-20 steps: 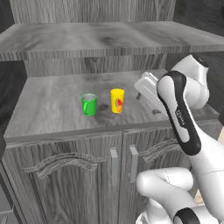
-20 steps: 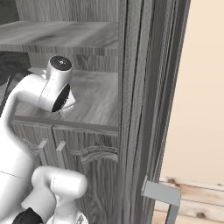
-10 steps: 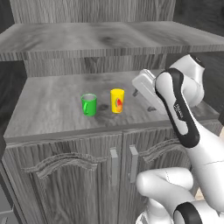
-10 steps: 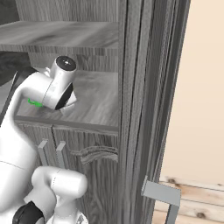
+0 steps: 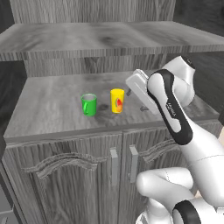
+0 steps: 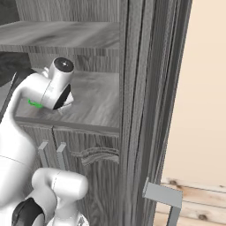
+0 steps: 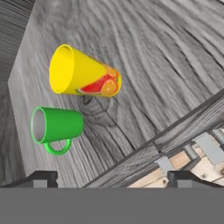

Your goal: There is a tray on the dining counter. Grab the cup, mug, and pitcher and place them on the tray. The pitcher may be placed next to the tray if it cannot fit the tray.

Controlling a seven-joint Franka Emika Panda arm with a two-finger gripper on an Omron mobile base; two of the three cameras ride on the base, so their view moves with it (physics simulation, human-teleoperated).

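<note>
Closer to the cup (image 5: 117, 100) than a second ago, the gripper (image 7: 112, 177) hangs empty, fingers wide apart. One glossy yellow tapered cup and one smooth green cylindrical mug (image 5: 89, 104) stand just beside each other ahead of it on the grey wood-grain surface (image 5: 52, 109).

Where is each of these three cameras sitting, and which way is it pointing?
Left base view: behind the arm's left, facing the cabinet shelf with mug and cup; the arm rises at right.
Right base view: behind its right, facing the cabinet's side; the arm is at left.
Hand view: on the hand, looking along the open tool.
Shared: mug and cup.
</note>
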